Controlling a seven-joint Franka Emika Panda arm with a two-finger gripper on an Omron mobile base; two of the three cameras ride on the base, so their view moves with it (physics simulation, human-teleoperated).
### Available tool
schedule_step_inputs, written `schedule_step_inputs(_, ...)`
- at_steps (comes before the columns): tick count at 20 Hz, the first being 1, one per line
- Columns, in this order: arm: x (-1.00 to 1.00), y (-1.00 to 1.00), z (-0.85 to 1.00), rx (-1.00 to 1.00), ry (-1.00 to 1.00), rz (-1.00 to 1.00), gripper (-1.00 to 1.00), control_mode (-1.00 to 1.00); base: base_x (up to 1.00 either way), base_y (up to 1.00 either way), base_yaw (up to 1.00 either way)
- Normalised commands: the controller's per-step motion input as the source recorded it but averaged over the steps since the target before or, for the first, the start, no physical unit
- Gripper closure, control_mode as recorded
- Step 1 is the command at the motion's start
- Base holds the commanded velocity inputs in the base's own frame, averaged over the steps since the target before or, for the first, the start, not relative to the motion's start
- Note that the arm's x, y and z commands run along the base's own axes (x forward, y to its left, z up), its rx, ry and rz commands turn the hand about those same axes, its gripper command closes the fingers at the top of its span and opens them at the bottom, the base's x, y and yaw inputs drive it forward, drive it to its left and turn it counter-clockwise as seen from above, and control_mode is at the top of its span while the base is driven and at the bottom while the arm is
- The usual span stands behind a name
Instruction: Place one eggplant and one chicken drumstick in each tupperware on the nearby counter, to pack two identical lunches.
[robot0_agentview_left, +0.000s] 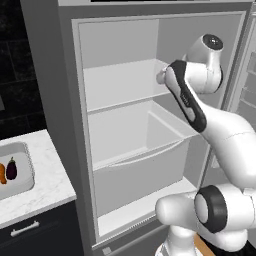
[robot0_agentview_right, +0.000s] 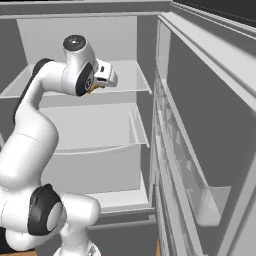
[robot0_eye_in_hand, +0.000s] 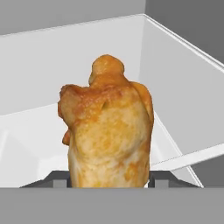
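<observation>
left base view: the arm reaches into the open fridge (robot0_agentview_left: 150, 125) at upper-shelf height. to the left, well apart, the marble counter (robot0_agentview_left: 47, 185) carries a pale-grey tupperware (robot0_agentview_left: 25, 172) holding a dark eggplant (robot0_agentview_left: 11, 169) beside an orange item too small to identify. the packing target therefore lies left of and below the hand.

right base view: the gripper (robot0_agentview_right: 102, 80) sits just in front of the upper shelf (robot0_agentview_right: 125, 85), with a trace of orange-brown at its tip. the fridge door (robot0_agentview_right: 200, 150) stands open on the right.

hand view: a golden-brown chicken drumstick (robot0_eye_in_hand: 107, 131) stands between the jaws, which are closed on its broad lower end; its long axis runs straight out from the fingertips, narrow end farthest. judgement: the coming move calls for withdrawal from the fridge, then carriage leftward to the counter.
</observation>
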Motion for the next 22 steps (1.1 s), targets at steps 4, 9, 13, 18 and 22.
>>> schedule_step_inputs(4,-1.0,0.0,0.0,-0.11,0.16,0.0,1.0,-1.0,0.0,0.0,0.0)
schedule_step_inputs(9,-1.0,0.0,-0.35,-0.03,0.25,0.0,1.0,-1.0,0.0,0.0,0.0)
schedule_step_inputs(13,-1.0,0.0,-0.64,0.0,0.23,0.0,1.0,-1.0,0.0,0.0,0.0)
schedule_step_inputs(18,-1.0,0.0,-0.61,0.0,0.14,0.0,1.0,-1.0,0.0,0.0,0.0)
schedule_step_inputs(22,-1.0,0.02,-0.37,0.0,0.0,0.0,1.0,-1.0,0.0,0.0,0.0)
